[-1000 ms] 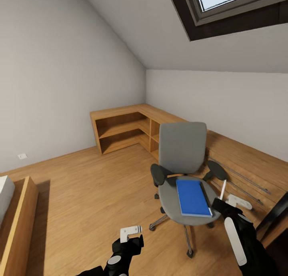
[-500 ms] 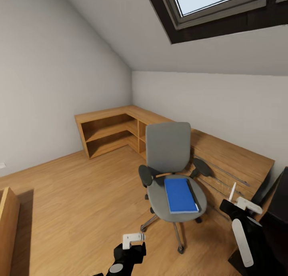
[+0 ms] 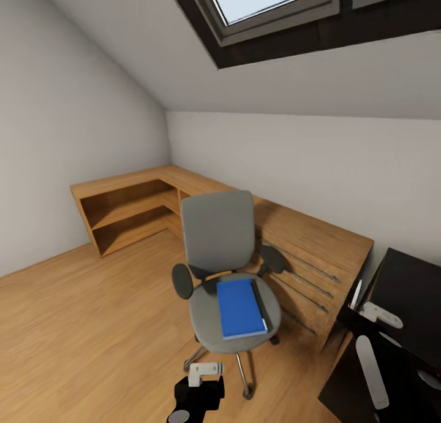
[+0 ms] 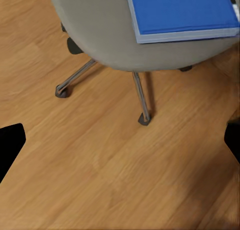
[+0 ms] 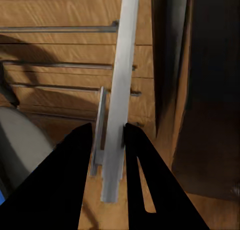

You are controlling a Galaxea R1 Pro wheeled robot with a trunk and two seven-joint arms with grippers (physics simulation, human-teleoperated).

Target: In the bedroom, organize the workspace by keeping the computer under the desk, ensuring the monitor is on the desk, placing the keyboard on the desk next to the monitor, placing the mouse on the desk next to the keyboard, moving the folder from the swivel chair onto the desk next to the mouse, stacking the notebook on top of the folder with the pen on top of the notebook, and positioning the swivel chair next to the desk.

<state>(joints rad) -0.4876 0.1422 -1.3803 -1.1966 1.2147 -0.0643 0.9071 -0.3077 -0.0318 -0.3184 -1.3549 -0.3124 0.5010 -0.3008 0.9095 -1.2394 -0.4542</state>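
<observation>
The right gripper (image 5: 106,140) is clenched on the pen (image 5: 120,90), its two dark fingers (image 5: 67,175) pressed against the thin white-silver stick, which rises upright out of the grip. In the head view the same gripper (image 3: 361,309) hangs at the near edge of the desk (image 3: 410,288), the pen (image 3: 356,293) pointing up from it beside the glossy black top. Behind the pen, the right wrist view shows the wooden drawer cabinet (image 5: 55,55) with its long thin handles.

The left gripper (image 3: 202,371) hovers low over the plank floor (image 3: 79,325) and holds nothing (its jaws are spread wide in the left wrist view, one dark tip (image 4: 10,145) at each side of the picture, well apart). It is near the front of the swivel chair (image 3: 217,233), just short of the silver star base.

The folder (image 3: 240,308) lies flat on the chair seat (image 4: 100,40), towards the seat's desk-side half, its black strip along the long edge facing the desk. In the left wrist view the folder (image 4: 180,12) reaches close to the front edge of the seat, above the chair's legs and castors. The folder is well apart from the right gripper and closer to the left one, touched by neither.

The chair stands between the low wooden cabinets and the left gripper, near the desk but not against it.
</observation>
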